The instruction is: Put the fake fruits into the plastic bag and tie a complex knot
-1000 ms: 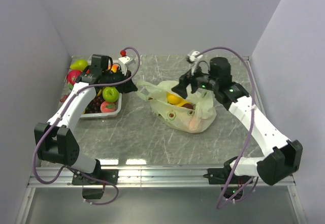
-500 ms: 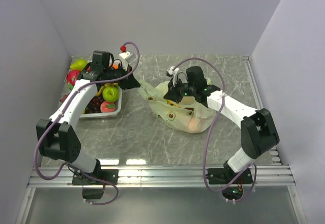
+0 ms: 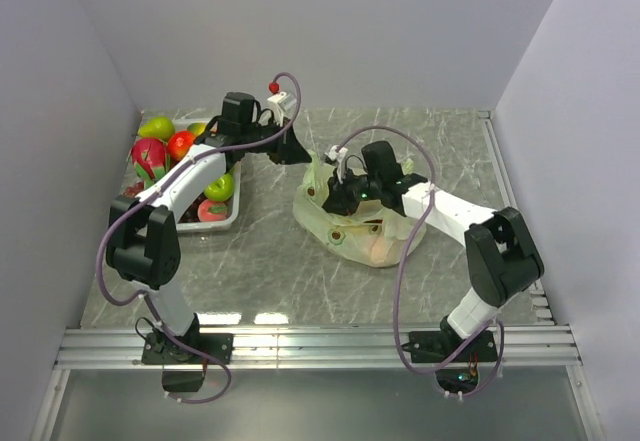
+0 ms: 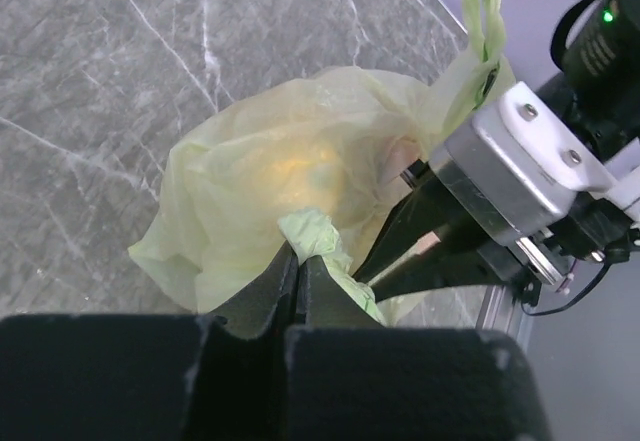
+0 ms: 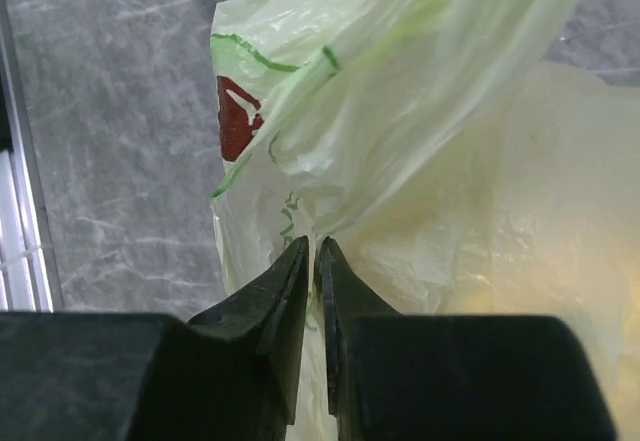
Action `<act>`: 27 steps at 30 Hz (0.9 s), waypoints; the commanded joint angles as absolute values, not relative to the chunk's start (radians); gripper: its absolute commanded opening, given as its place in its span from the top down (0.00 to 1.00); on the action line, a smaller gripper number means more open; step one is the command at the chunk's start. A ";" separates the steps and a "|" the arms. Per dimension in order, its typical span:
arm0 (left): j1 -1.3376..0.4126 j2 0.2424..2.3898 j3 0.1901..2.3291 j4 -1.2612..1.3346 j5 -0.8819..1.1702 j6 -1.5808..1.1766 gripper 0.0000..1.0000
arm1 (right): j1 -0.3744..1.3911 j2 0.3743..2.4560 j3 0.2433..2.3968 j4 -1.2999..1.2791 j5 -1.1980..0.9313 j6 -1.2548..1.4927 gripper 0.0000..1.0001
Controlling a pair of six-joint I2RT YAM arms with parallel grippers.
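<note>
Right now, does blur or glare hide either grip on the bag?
No. Right wrist: bag streaks blurry up top, sharp at right fingers. Left wrist: bag crisp, left fingers dark and soft. Top: two glare patches at the near table edge, away from the bag.

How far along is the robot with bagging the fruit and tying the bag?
Some fruit already shows through the bag. More of it waits in the tray. Right now the left gripper and right gripper each pinch the bag's plastic. Nothing looks tied yet, so loading the rest and tying remain.
</note>
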State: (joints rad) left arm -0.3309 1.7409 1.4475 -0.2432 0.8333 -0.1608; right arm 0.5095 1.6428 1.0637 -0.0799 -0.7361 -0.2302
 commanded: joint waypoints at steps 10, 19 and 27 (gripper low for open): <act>-0.344 1.667 1.454 -0.184 0.856 -0.156 1.00 | 0.426 1.439 1.101 -0.054 -0.695 -0.119 0.06; -0.344 1.698 1.486 -0.173 0.854 -0.184 1.00 | 0.489 1.555 1.075 0.121 -0.747 -0.077 0.03; -0.344 1.718 1.508 -0.124 0.867 -0.232 1.00 | 0.515 1.738 1.150 0.124 -0.663 -0.094 0.08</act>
